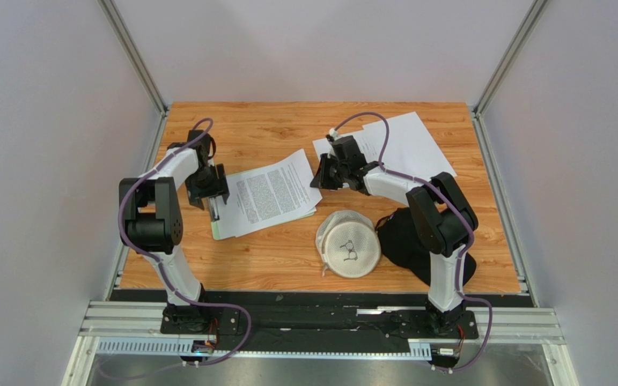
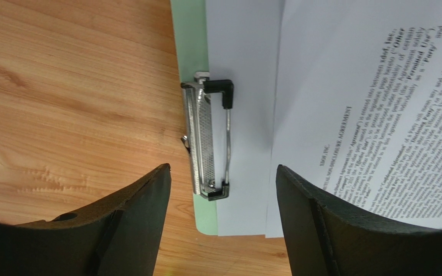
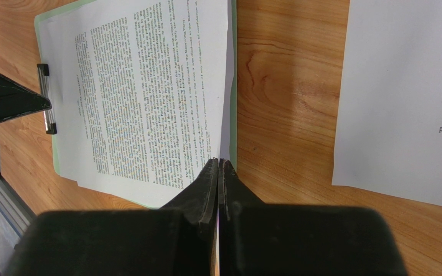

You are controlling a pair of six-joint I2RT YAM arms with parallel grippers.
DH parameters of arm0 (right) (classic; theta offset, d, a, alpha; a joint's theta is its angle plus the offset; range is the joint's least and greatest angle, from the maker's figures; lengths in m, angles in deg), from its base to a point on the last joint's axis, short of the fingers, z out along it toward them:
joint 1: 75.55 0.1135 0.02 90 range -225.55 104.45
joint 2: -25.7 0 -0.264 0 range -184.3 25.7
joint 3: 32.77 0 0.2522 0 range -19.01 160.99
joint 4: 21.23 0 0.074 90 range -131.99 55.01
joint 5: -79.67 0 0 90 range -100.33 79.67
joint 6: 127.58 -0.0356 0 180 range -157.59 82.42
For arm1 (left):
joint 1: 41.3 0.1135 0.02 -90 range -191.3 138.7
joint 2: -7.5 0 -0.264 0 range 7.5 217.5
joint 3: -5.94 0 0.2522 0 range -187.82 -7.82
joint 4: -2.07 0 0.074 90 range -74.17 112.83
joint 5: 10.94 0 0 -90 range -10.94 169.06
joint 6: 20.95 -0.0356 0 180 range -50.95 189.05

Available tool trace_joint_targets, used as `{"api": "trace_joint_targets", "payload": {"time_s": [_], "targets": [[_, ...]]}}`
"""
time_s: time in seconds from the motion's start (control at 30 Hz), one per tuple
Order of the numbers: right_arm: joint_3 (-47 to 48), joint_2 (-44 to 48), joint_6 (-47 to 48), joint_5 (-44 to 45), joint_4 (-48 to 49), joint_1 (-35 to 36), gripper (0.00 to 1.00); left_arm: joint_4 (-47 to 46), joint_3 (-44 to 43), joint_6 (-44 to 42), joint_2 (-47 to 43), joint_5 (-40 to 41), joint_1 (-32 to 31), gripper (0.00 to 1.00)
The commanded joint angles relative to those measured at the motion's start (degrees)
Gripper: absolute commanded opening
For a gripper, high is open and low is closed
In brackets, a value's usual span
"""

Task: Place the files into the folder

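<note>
Wood-grain table (image 1: 288, 257), pale walls (image 1: 320, 48) — left fingers (image 2: 131, 224) apart above the clip (image 2: 203, 138) of the folder (image 2: 189, 46), right fingers (image 3: 203, 190) together.

arms (image 1: 177, 167): white links, black joints | cables (image 1: 366, 115): purple | fingers (image 2: 131, 218): matte black, tapered

Overhead view looks down; both wrist views — close — share the folder (image 2: 190, 52).

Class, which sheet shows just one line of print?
The sheet on bare wood right of the clipboard, reading "The parties have executed this"; the clipboard's top sheet is densely printed.
</note>
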Motion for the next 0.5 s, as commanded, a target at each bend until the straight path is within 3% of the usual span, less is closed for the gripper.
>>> {"api": "trace_joint_targets", "payload": {"time_s": [0.0, 0.47], "targets": [[0.27, 1.94, -0.38, -0.68, 2.74, 0.29, 0.00, 0.06, -0.77, -3.60, 2.14, 0.01, 1.62, 0.75], [0.00, 2.64, -0.11, -0.68, 2.91, 0.29, 0.00, -0.11, -2.35, -3.95, 6.63, -6.76, 2.41, 0.46]]}}
